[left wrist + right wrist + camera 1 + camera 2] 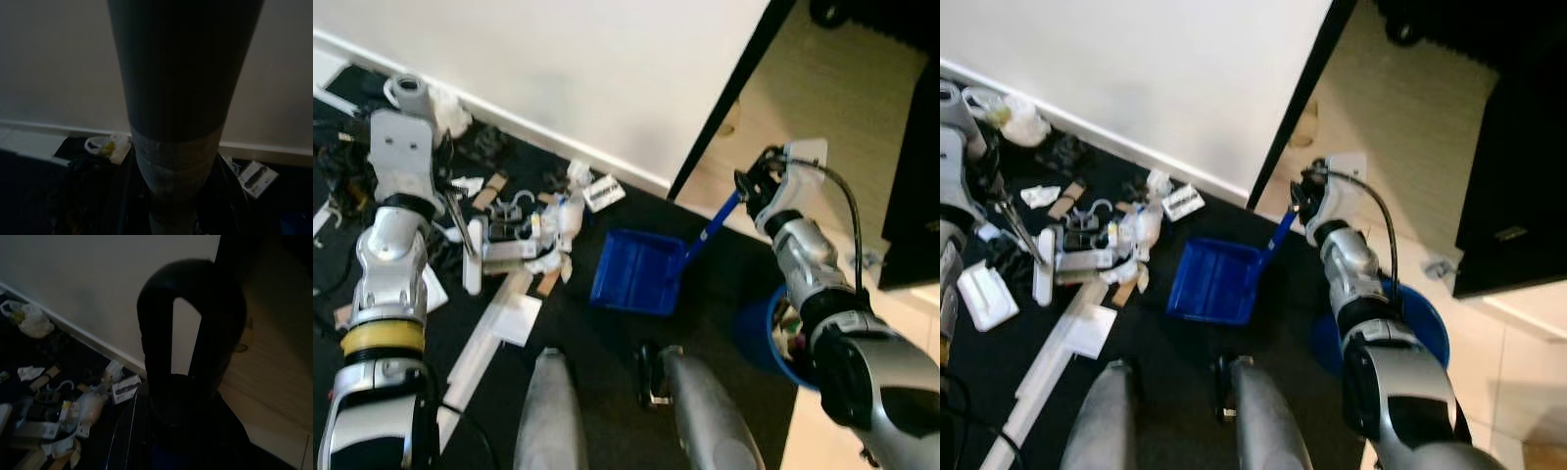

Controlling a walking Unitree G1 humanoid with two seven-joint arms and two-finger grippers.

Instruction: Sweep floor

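The right gripper's (751, 186) black fingers are clamped on the top end of the blue handle (710, 228) of the dustpan (633, 270). Whether the left gripper's (450, 196) fingers are apart or together cannot be told from the head views, though a thin dark broom shaft (460, 225) runs down from it; in the left wrist view a thick dark pole (181, 112) with a paler lower band stands right along the camera's line.

The white wall (597, 69) runs across the back, meeting the dark floor (597, 343) at a white baseboard (558, 139). To the robot's right a black door frame edge (729, 93) separates the white wall from pale wood flooring (842, 108).

The blue dustpan lies flat on the dark floor in front of the robot, its handle rising up and toward the right gripper. A blue bin (1425, 328) stands beside the right arm, partly hidden by it.

The white broom head (499, 253) sits on the floor to the left of the dustpan, pressed against a heap of litter (543, 230): crumpled white paper, cardboard scraps and small packets. A small white packet (603, 192) lies near the baseboard just beyond the dustpan. Long white boards (494, 328) lie on the floor near the left arm, and a white plastic bag (1013, 119) rests by the baseboard farther left. A crumpled black plastic bag (337, 176) lies to the far left.
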